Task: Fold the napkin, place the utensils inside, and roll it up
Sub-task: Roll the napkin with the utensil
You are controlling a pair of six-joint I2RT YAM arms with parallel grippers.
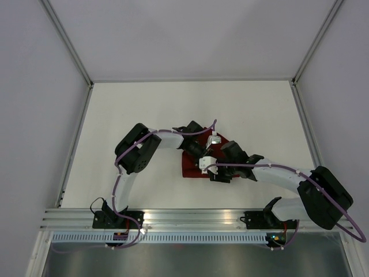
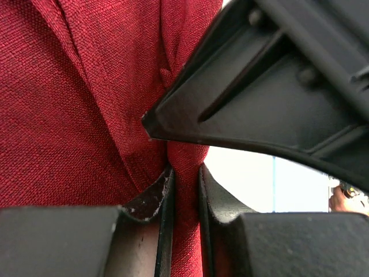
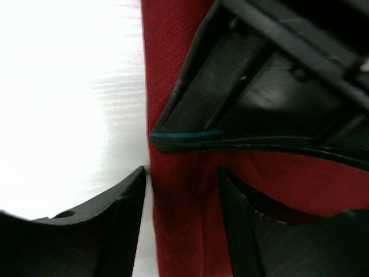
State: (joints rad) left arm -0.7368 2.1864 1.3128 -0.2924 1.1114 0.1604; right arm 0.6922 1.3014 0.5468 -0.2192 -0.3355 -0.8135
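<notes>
Maroon napkin (image 1: 190, 168), bunched on desk (image 1: 248, 115): left claw (image 2: 185, 184) pinches a fold, anchoring it; right claw (image 3: 183, 184) spread astride the edge, likely placed to grip.

The left arm (image 1: 125, 183) and right arm (image 1: 281, 176) are wearing white shells between bulky black joint housings. Thin purple cables (image 1: 118, 157) are running along both. Black bases (image 1: 118, 219) are anchoring them. The left claw (image 2: 185, 170) is showing black fingers with scuffed, pale-flecked edges, the right claw a teal streak (image 3: 187, 135).
</notes>
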